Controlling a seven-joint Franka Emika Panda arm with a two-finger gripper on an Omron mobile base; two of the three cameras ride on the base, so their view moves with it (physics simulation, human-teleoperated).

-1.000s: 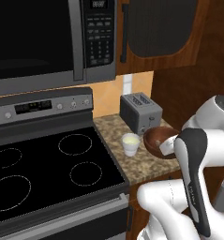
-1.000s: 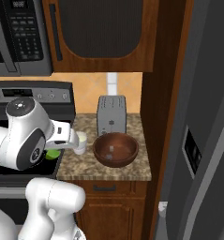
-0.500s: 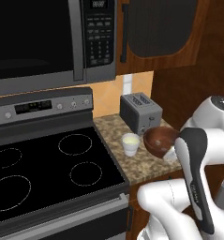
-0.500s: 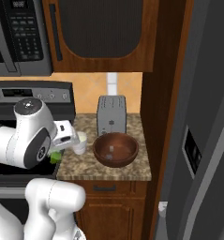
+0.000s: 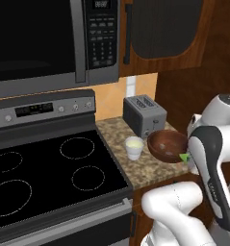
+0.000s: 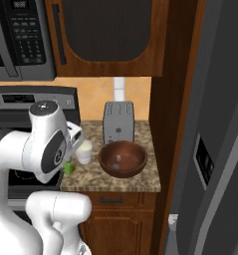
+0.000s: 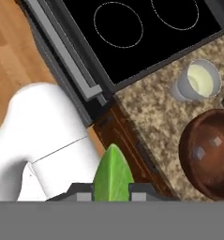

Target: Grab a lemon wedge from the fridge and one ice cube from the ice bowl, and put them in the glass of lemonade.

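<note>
My gripper point(image 7: 111, 194) is shut on a green lemon wedge point(image 7: 112, 172), held out in front of the counter edge. A sliver of the wedge point(image 5: 185, 157) pokes out beside my forearm, left of the glass in the right base view point(image 6: 68, 168). The glass of lemonade point(image 7: 200, 79) point(image 5: 134, 147) point(image 6: 84, 151) stands upright on the speckled counter. Beside it sits the brown ice bowl point(image 7: 193, 136) point(image 5: 159, 153) point(image 6: 123, 144), and two small ice cubes lie inside it. The grey fridge point(image 6: 215, 149) rises at the right with its door open.
A silver toaster point(image 5: 144, 114) point(image 6: 117, 122) stands behind the bowl and the glass. The black stove top point(image 5: 49, 168) point(image 7: 132, 28) adjoins the counter point(image 6: 140, 182), under a microwave point(image 5: 49, 38). A wood side panel point(image 6: 173, 99) walls the counter on the right.
My arm has swung a little to the right, toward the counter, carrying the wedge along. The glass, bowl and toaster stand as before.
</note>
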